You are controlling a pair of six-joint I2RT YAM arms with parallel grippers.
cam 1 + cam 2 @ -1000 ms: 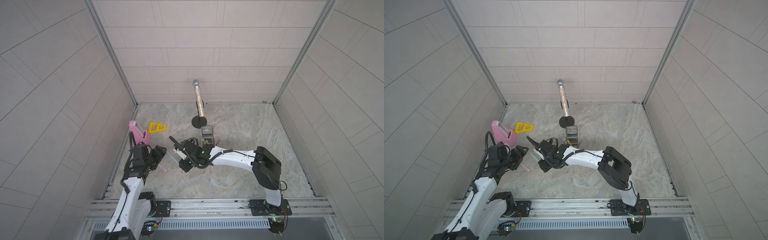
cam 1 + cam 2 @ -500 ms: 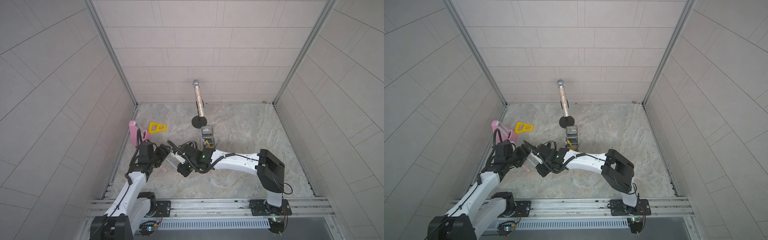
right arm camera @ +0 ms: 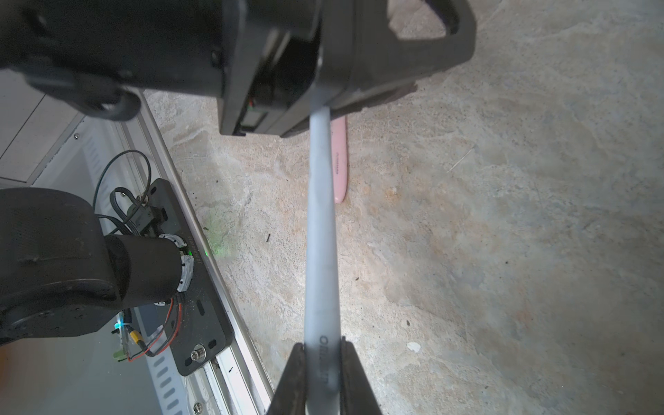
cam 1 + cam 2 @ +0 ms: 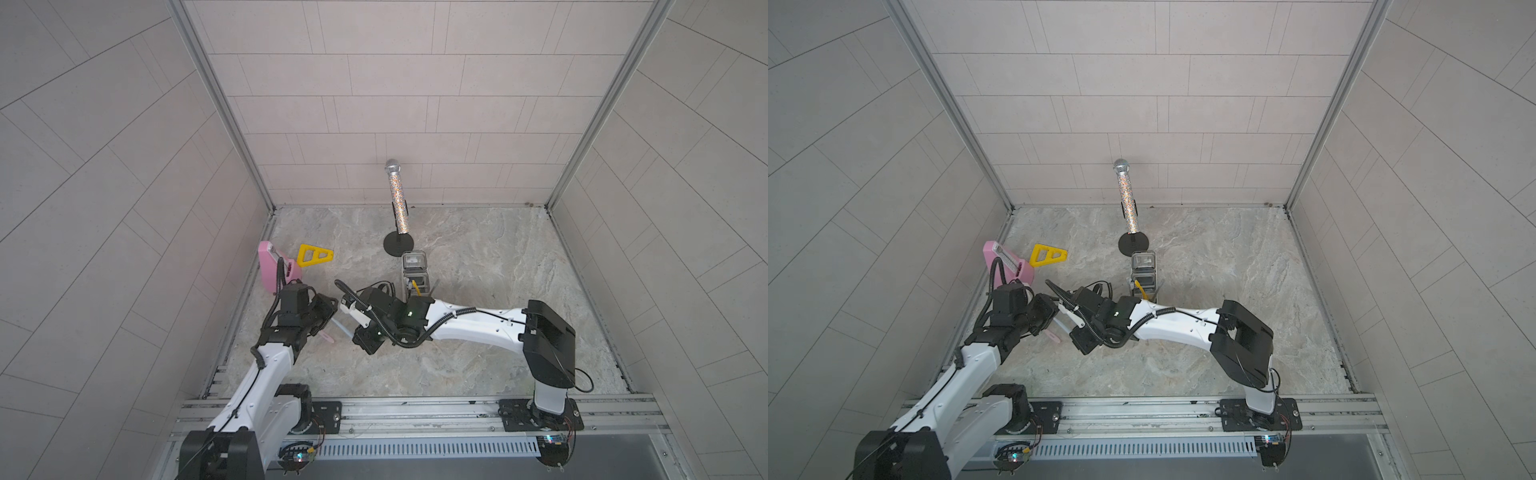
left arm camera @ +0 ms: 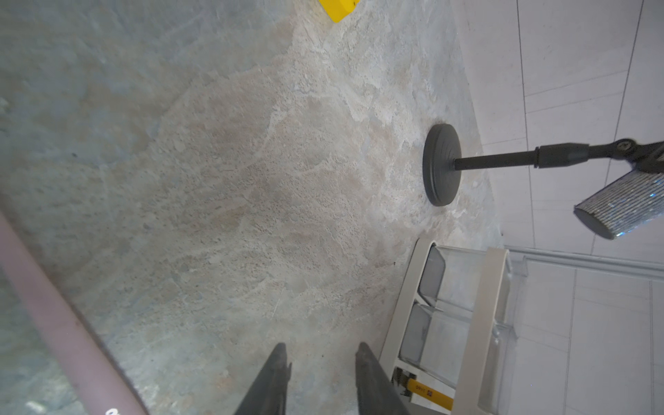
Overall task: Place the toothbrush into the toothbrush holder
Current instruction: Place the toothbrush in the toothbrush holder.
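Pale tiled walls, mottled stone floor, aluminium corner posts

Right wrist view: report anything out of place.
A pink toothbrush lies flat on the stone floor, partly under the left gripper, outside the toothbrush holder. The jaws of the right gripper are shut on a pale grey-blue toothbrush whose far end runs under the left gripper's body.

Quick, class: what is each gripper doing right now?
Left gripper: open, nothing between its jaws.
Right gripper: closed on the pale blue toothbrush.
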